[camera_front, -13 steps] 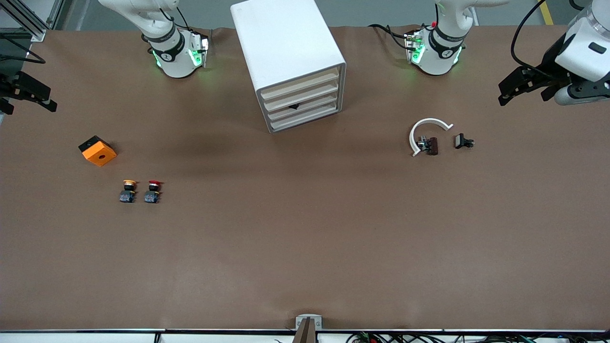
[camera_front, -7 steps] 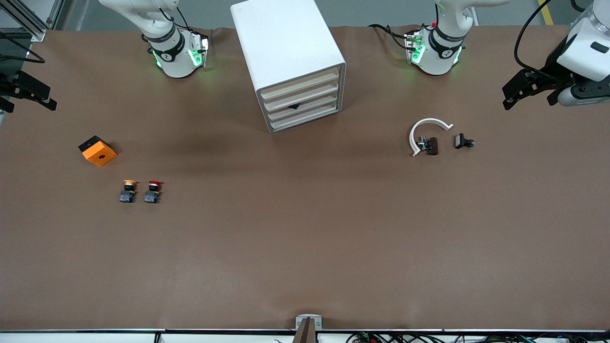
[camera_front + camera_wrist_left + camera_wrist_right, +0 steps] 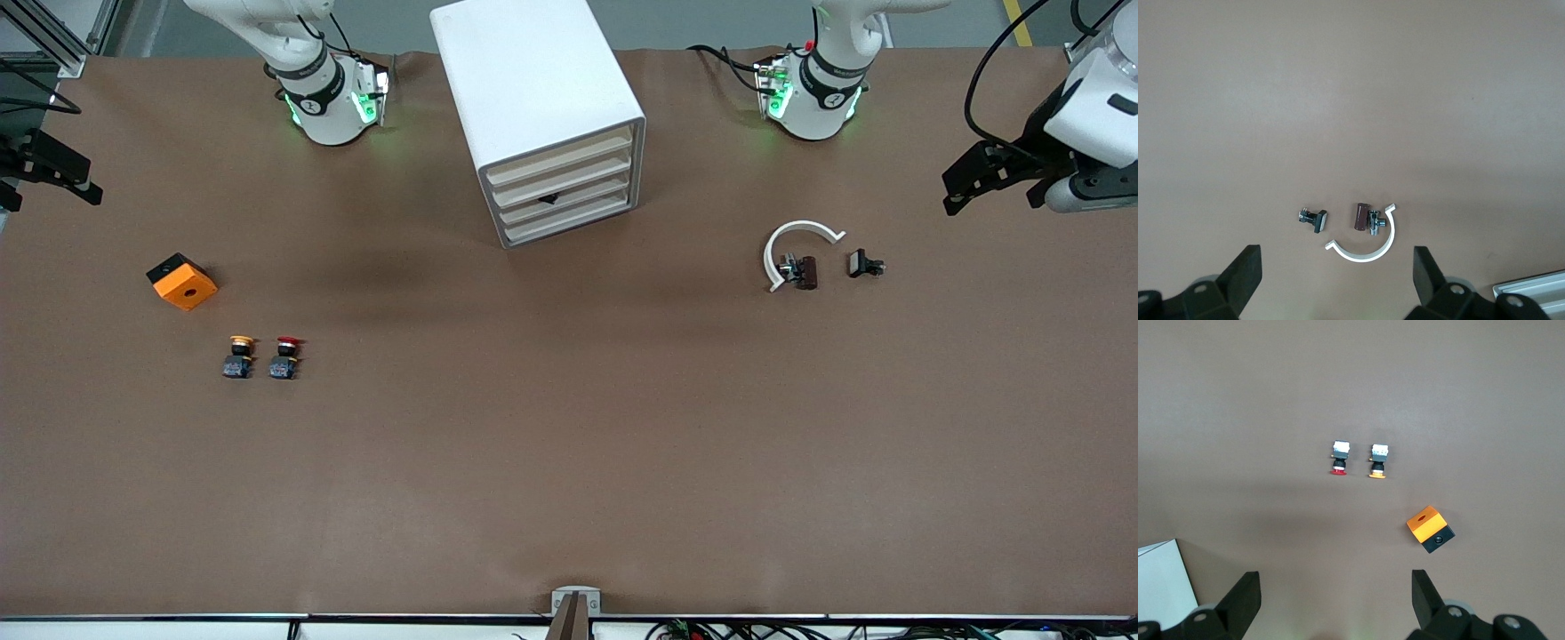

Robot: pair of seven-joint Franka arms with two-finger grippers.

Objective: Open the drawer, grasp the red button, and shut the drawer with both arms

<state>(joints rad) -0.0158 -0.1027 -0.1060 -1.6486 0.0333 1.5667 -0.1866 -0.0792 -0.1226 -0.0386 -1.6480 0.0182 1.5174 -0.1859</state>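
The white cabinet stands between the arm bases, and all four beige-fronted drawers are shut. The third from the top has a small black mark. The red button lies on the table toward the right arm's end; it also shows in the right wrist view. My right gripper is open and empty, high over its end of the table. My left gripper is open and empty, high over its end.
An orange-yellow button lies beside the red one, and an orange cube lies farther from the front camera. A white C-shaped clip, a brown part and a black part lie toward the left arm's end.
My left gripper has drifted away from the cabinet toward its end of the table. My right gripper has shifted slightly. Nothing on the table moved.
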